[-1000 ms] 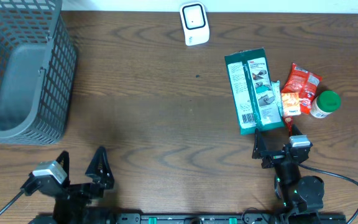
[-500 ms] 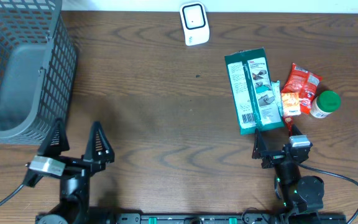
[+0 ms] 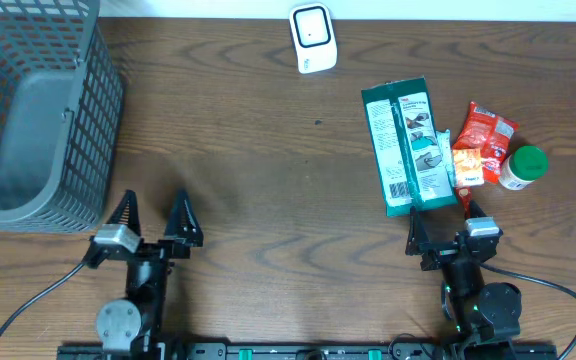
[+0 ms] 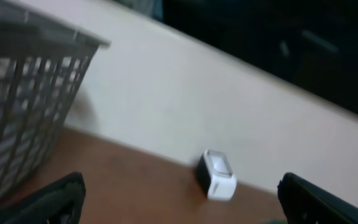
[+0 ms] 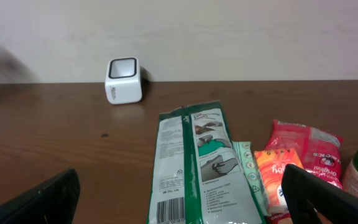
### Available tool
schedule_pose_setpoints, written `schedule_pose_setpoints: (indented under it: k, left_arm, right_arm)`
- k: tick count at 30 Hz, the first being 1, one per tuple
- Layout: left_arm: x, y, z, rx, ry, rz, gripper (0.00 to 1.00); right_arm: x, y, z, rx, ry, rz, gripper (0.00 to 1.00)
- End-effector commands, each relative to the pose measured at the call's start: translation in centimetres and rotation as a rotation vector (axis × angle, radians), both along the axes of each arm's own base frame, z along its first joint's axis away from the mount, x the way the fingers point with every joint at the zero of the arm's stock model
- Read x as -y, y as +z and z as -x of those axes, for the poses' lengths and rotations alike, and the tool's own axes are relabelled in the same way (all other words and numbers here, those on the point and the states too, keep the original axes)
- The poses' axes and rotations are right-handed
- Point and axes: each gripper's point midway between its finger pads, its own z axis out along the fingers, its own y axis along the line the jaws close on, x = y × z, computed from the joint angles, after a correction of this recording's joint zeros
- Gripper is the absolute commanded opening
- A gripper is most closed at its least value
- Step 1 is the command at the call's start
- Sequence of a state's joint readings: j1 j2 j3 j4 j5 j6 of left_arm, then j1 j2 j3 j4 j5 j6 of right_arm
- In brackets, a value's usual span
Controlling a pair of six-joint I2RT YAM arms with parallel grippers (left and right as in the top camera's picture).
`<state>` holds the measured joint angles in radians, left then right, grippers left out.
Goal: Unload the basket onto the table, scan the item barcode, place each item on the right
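Observation:
A long green and white package (image 3: pixel 409 147) lies flat at the right of the table, its barcode (image 5: pixel 168 211) at the near end, facing up. A small white scanner (image 3: pixel 313 38) stands at the far edge, and it also shows as the scanner (image 4: pixel 217 176) in the left wrist view. My right gripper (image 3: pixel 445 235) sits just short of the package's near end, open and holding nothing. My left gripper (image 3: pixel 154 215) is moving above the table at the front left, open and holding nothing, pointing towards the far wall.
A grey mesh basket (image 3: pixel 28 110) fills the far left corner. To the right of the package lie an orange packet (image 3: pixel 467 163) and a red packet (image 3: pixel 486 133), with a green-lidded bottle (image 3: pixel 523 166) beside them.
My left arm has moved forward from the front edge and now points straight away from it. The right arm and the items have stayed put.

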<state>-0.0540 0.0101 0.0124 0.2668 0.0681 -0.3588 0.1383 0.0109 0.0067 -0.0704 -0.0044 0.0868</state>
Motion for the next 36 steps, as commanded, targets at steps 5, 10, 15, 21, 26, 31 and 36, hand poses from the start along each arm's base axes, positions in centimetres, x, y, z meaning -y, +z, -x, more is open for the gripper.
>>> schedule_pose_setpoints:
  k: [5,10,15,21,26,31,36]
  left_arm:
    - [-0.2,-6.9,-0.3,-0.268,0.016,-0.066,1.00]
    - [-0.6,-8.4,-0.2,-0.327,0.035,-0.140,1.00]
    - [-0.6,-8.5,-0.2,-0.330,0.034,-0.140,1.00]
    - [-0.6,-8.5,-0.2,-0.330,0.034,-0.140,1.00]
    - [-0.6,-8.5,-0.2,-0.330,0.034,-0.140,1.00]
    - [-0.6,-8.5,-0.2,-0.330,0.034,-0.140,1.00]
    - [-0.6,-8.5,-0.2,-0.330,0.034,-0.140,1.00]
  right_arm:
    - [0.2,-0.1,0.0,0.001,-0.006,0.013,0.99]
    - [0.2,-0.1,0.0,0.001,-0.006,0.013,0.99]
    - [0.2,-0.1,0.0,0.001,-0.006,0.013,0.99]
    - [0.2,-0.1,0.0,0.001,-0.006,0.013,0.99]
    - [0.2,-0.1,0.0,0.001,-0.006,0.013,0.99]
    - [0.2,-0.1,0.0,0.001,-0.006,0.013,0.99]
    - [0.2,-0.1,0.0,0.000,-0.006,0.013,0.99]
